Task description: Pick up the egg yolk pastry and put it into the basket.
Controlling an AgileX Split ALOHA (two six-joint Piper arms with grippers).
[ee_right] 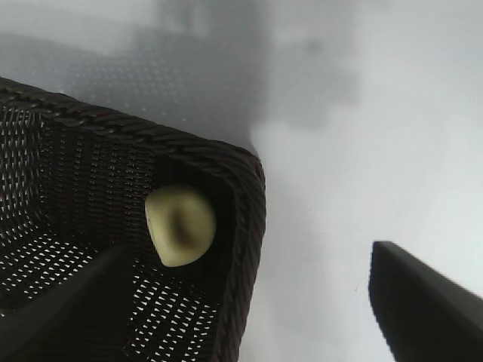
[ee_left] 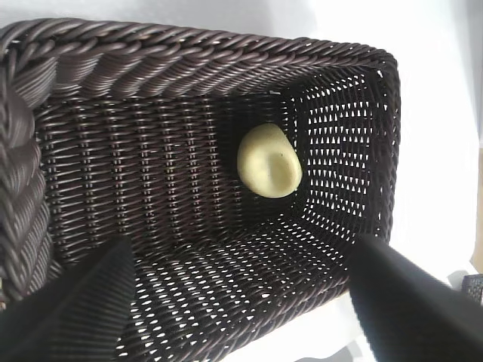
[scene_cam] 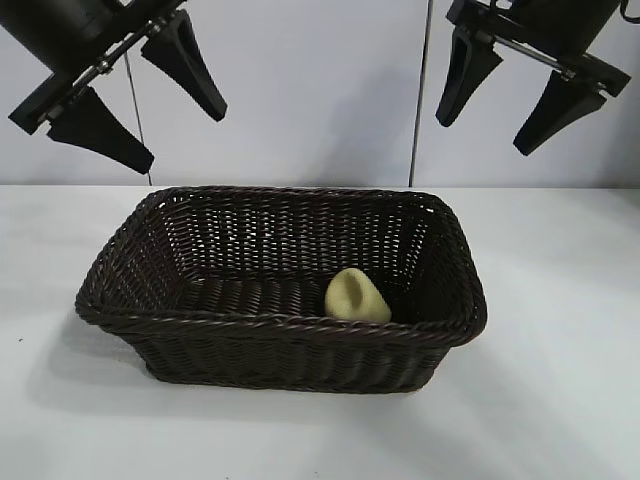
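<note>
Pastry (scene_cam: 356, 297) lies in basket (scene_cam: 150, 325), near its front right corner | looks light, soft, crumbly, smooth; should you regrip, pinch gently across its rounded sides | left pincer (scene_cam: 130, 85) and right pincer (scene_cam: 520, 92) hang apart, empty, above basket

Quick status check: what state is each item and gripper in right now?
egg yolk pastry: lying inside the basket, near its front right corner, not held.
basket: upright on the table, holding only the pastry.
left gripper: open, empty, raised above the basket.
right gripper: open, empty, raised above the basket.
</note>
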